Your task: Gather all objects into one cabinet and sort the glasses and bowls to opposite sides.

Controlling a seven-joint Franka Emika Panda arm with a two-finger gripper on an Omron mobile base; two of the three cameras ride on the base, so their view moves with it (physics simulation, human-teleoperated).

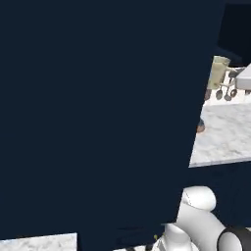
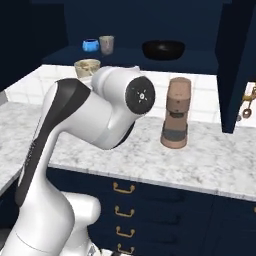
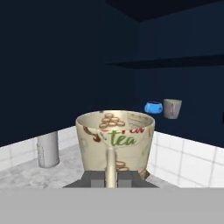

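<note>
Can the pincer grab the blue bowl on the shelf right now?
Probably not: the pincer is shut on the handle of the tea mug, though the path to the blue bowl looks unobstructed.

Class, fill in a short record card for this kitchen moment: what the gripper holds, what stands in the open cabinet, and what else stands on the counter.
gripper: gripper shut on the handle of the cream mug
mug marking: the word "tea" on the outside
in the cabinet: blue bowl, grey cup, black bowl
on the counter: brown coffee machine, grey cylinder
counter: white marble
</note>
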